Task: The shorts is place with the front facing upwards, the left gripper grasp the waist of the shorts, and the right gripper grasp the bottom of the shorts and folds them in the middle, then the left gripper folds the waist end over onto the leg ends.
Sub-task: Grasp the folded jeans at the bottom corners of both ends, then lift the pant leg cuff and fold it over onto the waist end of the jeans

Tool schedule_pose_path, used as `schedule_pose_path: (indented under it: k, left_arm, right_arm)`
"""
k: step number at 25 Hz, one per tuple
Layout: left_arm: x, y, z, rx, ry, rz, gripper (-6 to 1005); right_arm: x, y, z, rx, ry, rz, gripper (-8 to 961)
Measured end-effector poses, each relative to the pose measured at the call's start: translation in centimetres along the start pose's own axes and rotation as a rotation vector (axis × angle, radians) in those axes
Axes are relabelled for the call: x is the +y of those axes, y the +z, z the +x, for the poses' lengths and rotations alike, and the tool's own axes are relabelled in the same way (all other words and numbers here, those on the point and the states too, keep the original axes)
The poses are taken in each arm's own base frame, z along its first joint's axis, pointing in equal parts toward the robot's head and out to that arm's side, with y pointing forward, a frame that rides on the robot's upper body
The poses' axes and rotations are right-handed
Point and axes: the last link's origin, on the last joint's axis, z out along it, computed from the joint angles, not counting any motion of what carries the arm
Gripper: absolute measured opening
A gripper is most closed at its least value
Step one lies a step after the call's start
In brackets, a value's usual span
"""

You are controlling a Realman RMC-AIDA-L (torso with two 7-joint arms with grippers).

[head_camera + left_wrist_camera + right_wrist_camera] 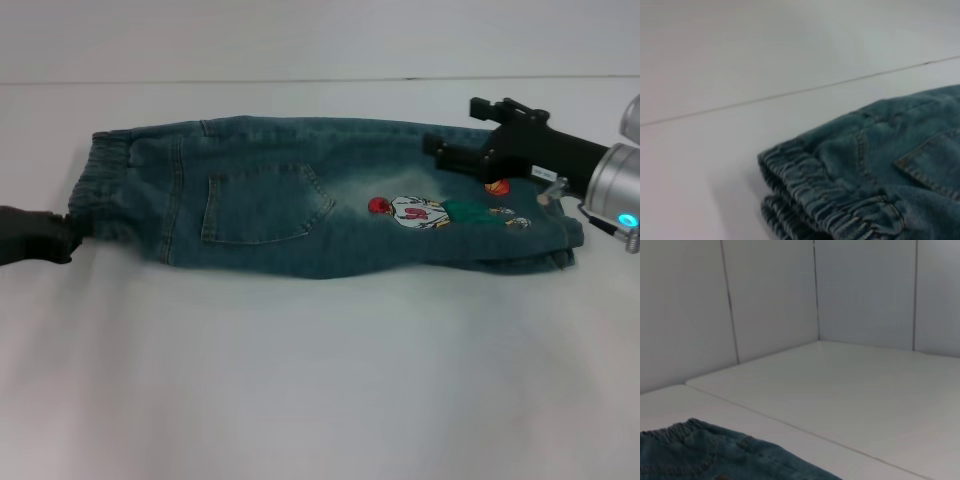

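Shorts lie folded lengthwise across the tabletop's far half. Left gripper pinches the waist at the left edge. Right gripper hangs over the leg ends, open and empty.

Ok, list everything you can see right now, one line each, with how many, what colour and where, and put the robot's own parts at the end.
shorts: one, blue-green denim with pale faded patches, lying folded lengthwise across the middle of the table, waist toward the robot's left, leg ends toward its right.
cartoon figure patch: one, red, white and green, on the leg near the right end.
orange ball badge: one, orange, by the leg ends, partly hidden under the right gripper.
table: one, white, under everything.
left gripper: one, black, at the left edge, at the waistband corner.
right gripper: one, black with a silver wrist and blue light, over the leg ends.
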Motion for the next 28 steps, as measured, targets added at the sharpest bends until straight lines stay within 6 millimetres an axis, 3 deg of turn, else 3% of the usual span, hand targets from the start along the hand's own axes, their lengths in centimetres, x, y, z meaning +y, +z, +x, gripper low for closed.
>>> schedule_pose_path:
  k: [12, 28]
  left_arm:
    - [1.3, -1.5, 4.3, 0.026, 0.039, -0.106, 51]
    - [4.3, -2.2, 10.8, 0.076, 0.086, -0.251, 48]
  right_arm:
    - [3.1, 3.0, 1.4, -0.036, -0.028, 0.018, 914]
    - [6.1, 5.3, 2.8, 0.017, -0.050, 0.036, 912]
